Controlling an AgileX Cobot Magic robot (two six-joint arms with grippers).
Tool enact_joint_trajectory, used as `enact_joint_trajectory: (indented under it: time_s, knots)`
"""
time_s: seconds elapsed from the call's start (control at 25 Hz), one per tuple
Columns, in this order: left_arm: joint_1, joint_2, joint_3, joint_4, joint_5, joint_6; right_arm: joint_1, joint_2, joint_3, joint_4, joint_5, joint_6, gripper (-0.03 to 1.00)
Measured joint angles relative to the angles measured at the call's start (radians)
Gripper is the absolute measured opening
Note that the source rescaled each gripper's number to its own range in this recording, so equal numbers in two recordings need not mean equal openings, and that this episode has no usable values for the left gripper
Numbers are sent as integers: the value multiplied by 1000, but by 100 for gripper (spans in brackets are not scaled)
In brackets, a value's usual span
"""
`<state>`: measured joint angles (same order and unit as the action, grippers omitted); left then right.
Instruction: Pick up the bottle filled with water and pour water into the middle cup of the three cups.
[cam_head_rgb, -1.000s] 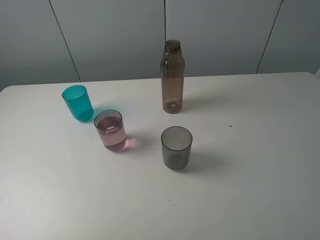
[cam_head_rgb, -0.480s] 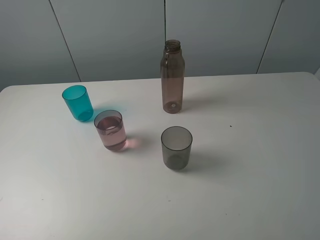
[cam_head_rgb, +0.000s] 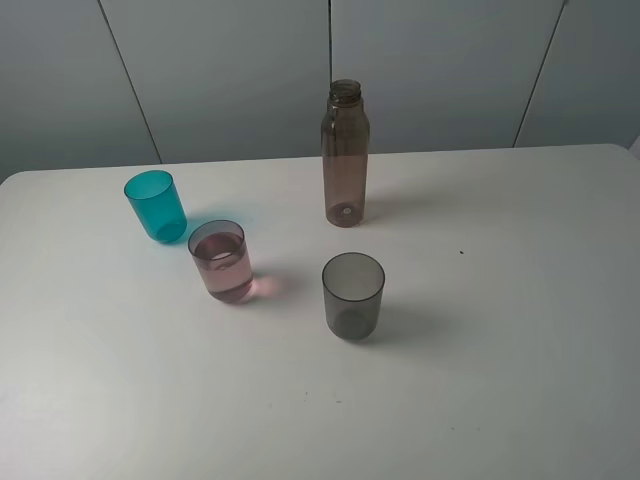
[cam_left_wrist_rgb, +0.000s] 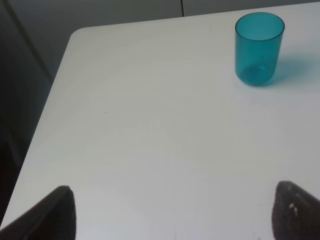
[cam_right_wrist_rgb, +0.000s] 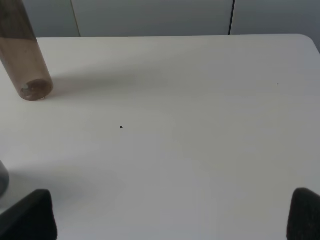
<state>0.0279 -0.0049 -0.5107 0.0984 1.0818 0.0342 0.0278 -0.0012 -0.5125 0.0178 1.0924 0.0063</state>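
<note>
The brownish-pink bottle (cam_head_rgb: 345, 153) stands upright and uncapped at the back middle of the white table (cam_head_rgb: 520, 330); its lower part shows in the right wrist view (cam_right_wrist_rgb: 22, 55). The pink middle cup (cam_head_rgb: 221, 262) holds liquid and stands between the teal cup (cam_head_rgb: 156, 205) and the smoky grey cup (cam_head_rgb: 353, 295). The teal cup also shows in the left wrist view (cam_left_wrist_rgb: 259, 48). Neither gripper appears in the exterior view. My left gripper (cam_left_wrist_rgb: 172, 212) is open over bare table, short of the teal cup. My right gripper (cam_right_wrist_rgb: 170, 217) is open, well short of the bottle.
Grey wall panels (cam_head_rgb: 220, 70) rise behind the table. The table's left edge and rounded corner (cam_left_wrist_rgb: 75, 37) show in the left wrist view. A small dark speck (cam_right_wrist_rgb: 121, 127) lies on the table to the bottle's right.
</note>
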Motion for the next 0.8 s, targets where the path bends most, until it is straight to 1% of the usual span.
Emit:
enact_joint_trajectory:
  time_s: [0.8]
  knots:
    - [0,0,0,0,0,0,0,0,0,0,2,0,99]
